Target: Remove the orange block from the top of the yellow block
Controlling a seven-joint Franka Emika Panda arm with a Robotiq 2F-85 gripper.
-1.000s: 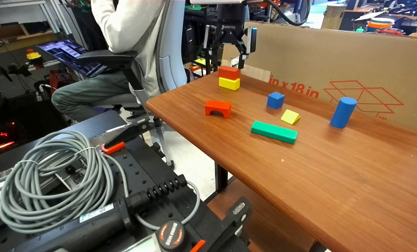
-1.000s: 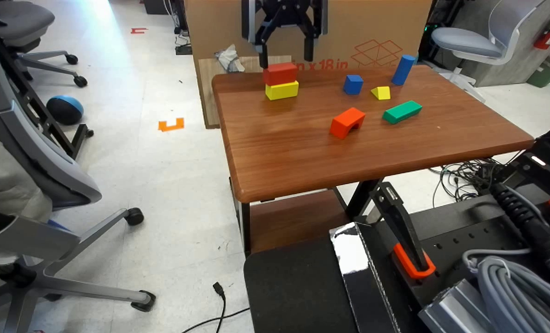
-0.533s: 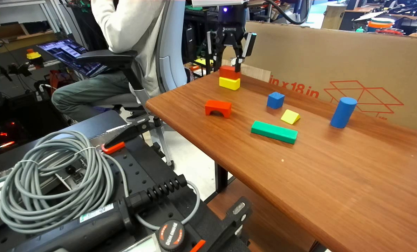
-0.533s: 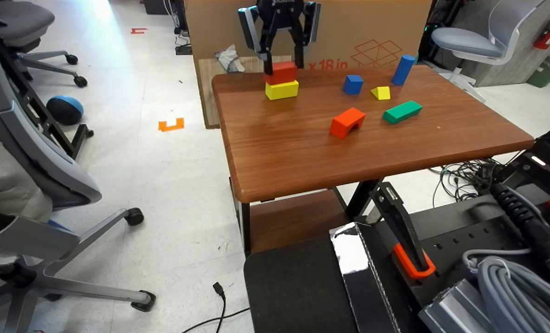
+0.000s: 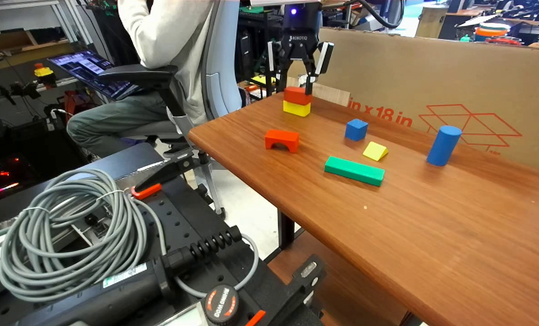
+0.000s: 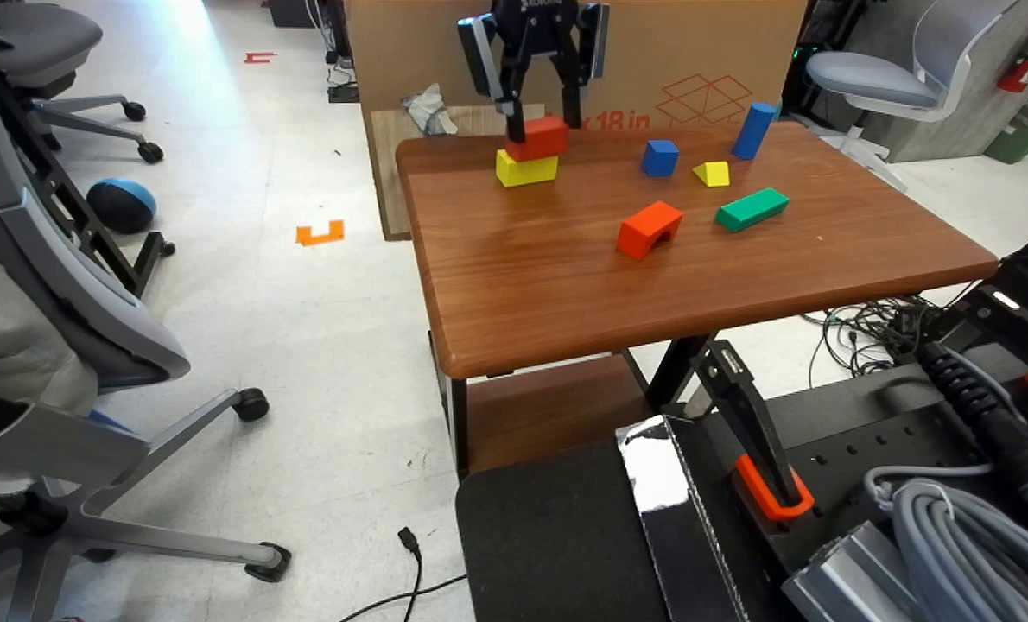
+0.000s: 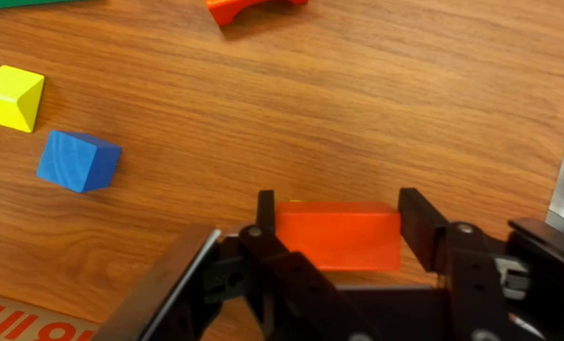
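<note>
My gripper (image 7: pixel 336 208) is shut on the orange block (image 7: pixel 343 241), with one finger at each end of it. In both exterior views the orange block (image 5: pixel 295 96) is above the yellow block (image 5: pixel 296 108), near the table's corner. It is off-centre, jutting past one end of the yellow block (image 6: pixel 527 169) in an exterior view. Whether the two still touch I cannot tell. Only a thin sliver of the yellow block (image 7: pixel 297 201) peeks out in the wrist view; the orange block hides the rest.
On the wooden table lie an orange arch (image 5: pixel 281 141), a blue cube (image 5: pixel 356 130), a pale yellow wedge (image 5: pixel 375 151) and a green bar (image 5: pixel 354 171). A blue cylinder (image 5: pixel 444 146) stands upright. Behind the table rises a cardboard sheet (image 5: pixel 432 81). Someone sits on a chair (image 5: pixel 222 63) close by.
The fingers have come down and closed on the orange block. It has since shifted sideways over the yellow block, which stayed where it was.
</note>
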